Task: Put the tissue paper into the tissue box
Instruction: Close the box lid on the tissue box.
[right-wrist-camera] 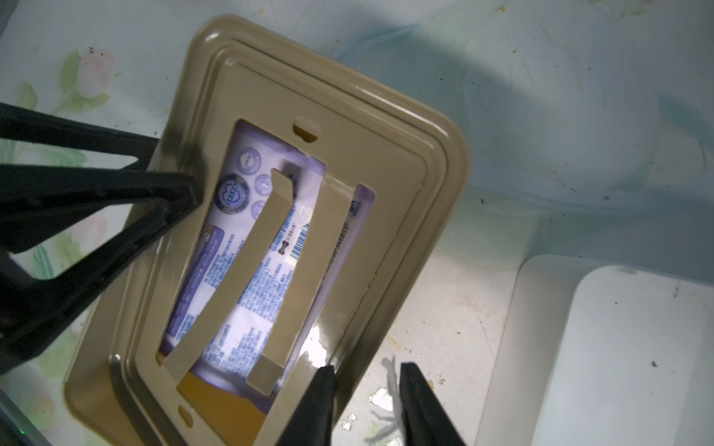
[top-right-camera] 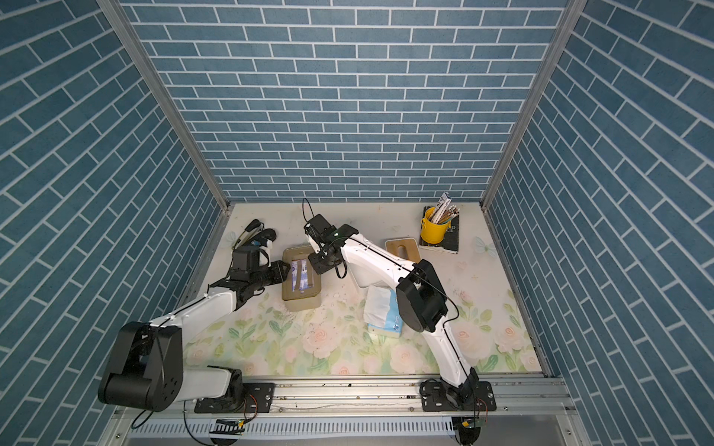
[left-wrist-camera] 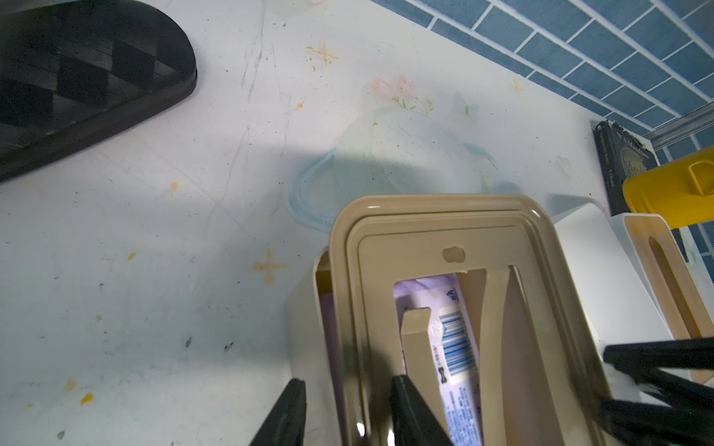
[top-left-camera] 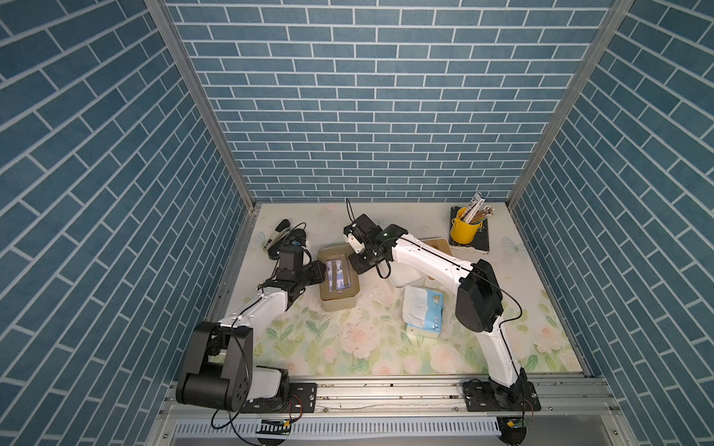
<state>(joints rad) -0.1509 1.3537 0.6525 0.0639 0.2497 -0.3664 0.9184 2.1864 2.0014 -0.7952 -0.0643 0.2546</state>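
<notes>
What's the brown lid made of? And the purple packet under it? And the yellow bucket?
Lid: looks like hard tan plastic, glossy; light glints on its molded ridges.
Packet: probably thin printed plastic film; shiny, with a barcode.
Bucket: yellow, smooth; painted metal or plastic, cannot tell.

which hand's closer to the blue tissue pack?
Right. Right hand is at the tan box edge facing the blue tissue pack; left hand is on its far side.

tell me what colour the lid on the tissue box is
Tan, a dull beige all over. The lid shows best in the right wrist view.
</notes>
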